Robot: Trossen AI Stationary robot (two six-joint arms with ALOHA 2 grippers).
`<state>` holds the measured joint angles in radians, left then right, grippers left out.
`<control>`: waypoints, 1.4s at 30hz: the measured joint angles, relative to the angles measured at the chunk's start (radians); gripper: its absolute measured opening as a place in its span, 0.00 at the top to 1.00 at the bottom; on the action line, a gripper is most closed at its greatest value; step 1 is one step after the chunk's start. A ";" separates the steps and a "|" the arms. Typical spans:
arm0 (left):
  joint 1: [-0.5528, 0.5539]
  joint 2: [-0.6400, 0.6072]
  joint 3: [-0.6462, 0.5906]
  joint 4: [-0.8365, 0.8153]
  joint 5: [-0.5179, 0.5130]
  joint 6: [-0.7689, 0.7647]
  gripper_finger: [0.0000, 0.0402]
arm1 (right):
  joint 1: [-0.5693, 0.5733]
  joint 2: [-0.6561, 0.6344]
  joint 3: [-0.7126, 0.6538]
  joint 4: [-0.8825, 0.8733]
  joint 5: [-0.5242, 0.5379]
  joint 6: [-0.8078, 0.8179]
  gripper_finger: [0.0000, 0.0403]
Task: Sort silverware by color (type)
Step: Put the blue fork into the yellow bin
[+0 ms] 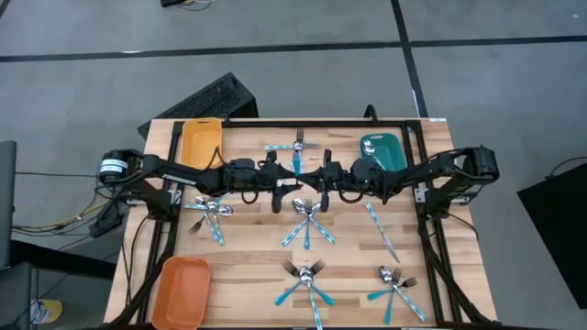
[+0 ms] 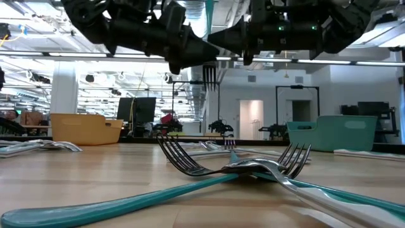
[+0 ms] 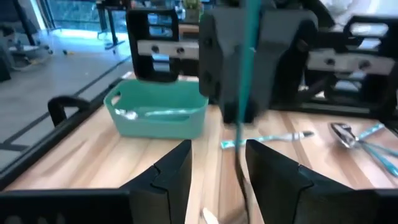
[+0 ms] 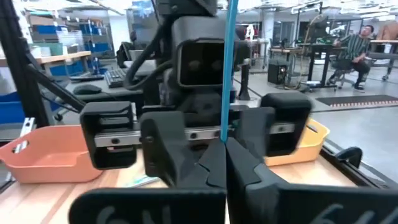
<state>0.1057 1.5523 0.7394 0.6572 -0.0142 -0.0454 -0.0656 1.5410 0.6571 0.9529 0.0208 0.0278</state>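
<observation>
My two grippers meet above the table's middle. My right gripper [image 1: 316, 177] [image 4: 219, 155] is shut on a fork [image 2: 210, 75] that stands upright, its light-blue handle up and its tines down. My left gripper [image 1: 290, 179] [image 3: 217, 168] faces it, open. Its fingers stand on either side of the fork's dark lower part [image 3: 240, 163], apart from it. More silverware lies in heaps on the table: at the left [image 1: 209, 213], in the middle [image 1: 307, 222] and near the front [image 1: 307, 277] [image 1: 394, 286]. My right gripper pinches the fork between its two fingers, at the lower end of the blue handle [image 4: 226, 132]. The fingers lie level, coming from the table's right, across the fork. The handle rises straight above them and the tines [image 2: 210, 76] hang below, clear of the table.
A yellow tray [image 1: 201, 142] stands far left, a teal tray [image 1: 381, 148] holding a spoon far right, an orange tray [image 1: 181, 289] near left. A knife [image 1: 381, 229] lies alone right of the middle. Some silverware [image 1: 292, 145] lies at the far middle.
</observation>
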 joint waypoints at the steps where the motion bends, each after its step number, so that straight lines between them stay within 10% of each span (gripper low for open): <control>1: -0.001 0.001 0.003 -0.012 0.001 0.000 0.68 | 0.002 0.000 0.000 -0.001 0.000 -0.001 0.98; 11: 0.017 -0.208 0.016 -0.584 -0.292 -0.071 0.98 | -0.005 -0.001 0.000 -0.018 0.007 0.059 0.79; 19: 0.098 -0.441 0.008 -1.197 -0.859 -0.523 1.00 | -0.025 0.009 0.000 -0.060 0.004 0.123 0.63; 25: 0.282 -0.482 0.008 -1.447 -0.785 -0.777 1.00 | -0.012 0.018 0.000 -0.108 0.004 0.178 0.59; 42: 0.514 -0.324 0.008 -1.477 -0.723 -0.800 0.78 | 0.062 0.018 0.000 -0.169 0.007 0.182 0.58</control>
<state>0.6200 1.2282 0.7479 -0.8196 -0.7376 -0.8456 -0.0036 1.5593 0.6571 0.7841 0.0280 0.2102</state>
